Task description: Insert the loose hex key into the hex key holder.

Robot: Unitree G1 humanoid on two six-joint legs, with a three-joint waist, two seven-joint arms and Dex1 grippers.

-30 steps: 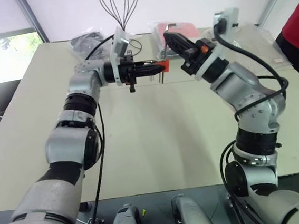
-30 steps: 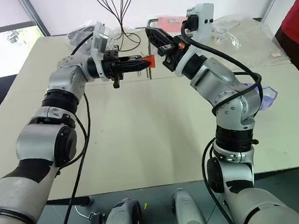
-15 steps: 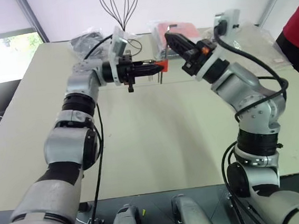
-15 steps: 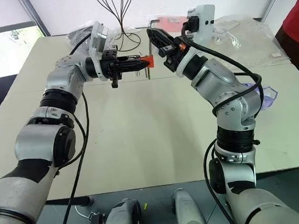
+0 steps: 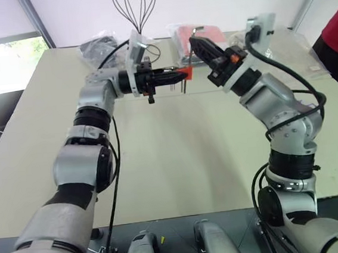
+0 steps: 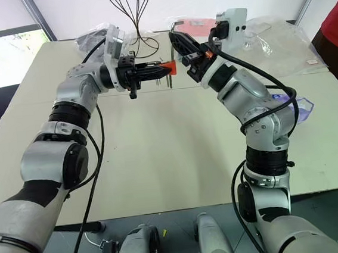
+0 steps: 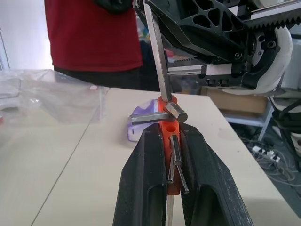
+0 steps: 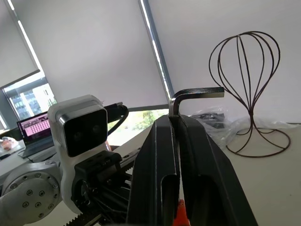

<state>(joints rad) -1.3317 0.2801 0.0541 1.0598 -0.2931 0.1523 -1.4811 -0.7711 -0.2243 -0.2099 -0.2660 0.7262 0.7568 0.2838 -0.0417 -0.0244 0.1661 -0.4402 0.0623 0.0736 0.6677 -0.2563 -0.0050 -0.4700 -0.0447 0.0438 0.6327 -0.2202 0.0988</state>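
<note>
My left gripper (image 5: 175, 75) points sideways and is shut on the hex key holder (image 5: 185, 72), an orange-red block with short grey keys sticking out of it. In the left wrist view the holder (image 7: 168, 132) sits between the black fingers (image 7: 146, 174). My right gripper (image 5: 195, 42) comes in from the right, shut on the loose hex key (image 7: 157, 52). The key's long leg slants down to the top of the holder. Its bent end (image 8: 197, 92) rises above the right gripper (image 8: 174, 120). How deep the tip sits cannot be seen.
A dark wire stand (image 5: 135, 7) and crinkled plastic bags (image 5: 98, 46) lie at the table's far edge, one with a red item (image 5: 187, 34). A purple-and-white packet (image 6: 294, 106) lies at the right. A person in red (image 5: 336, 32) stands beyond the right edge.
</note>
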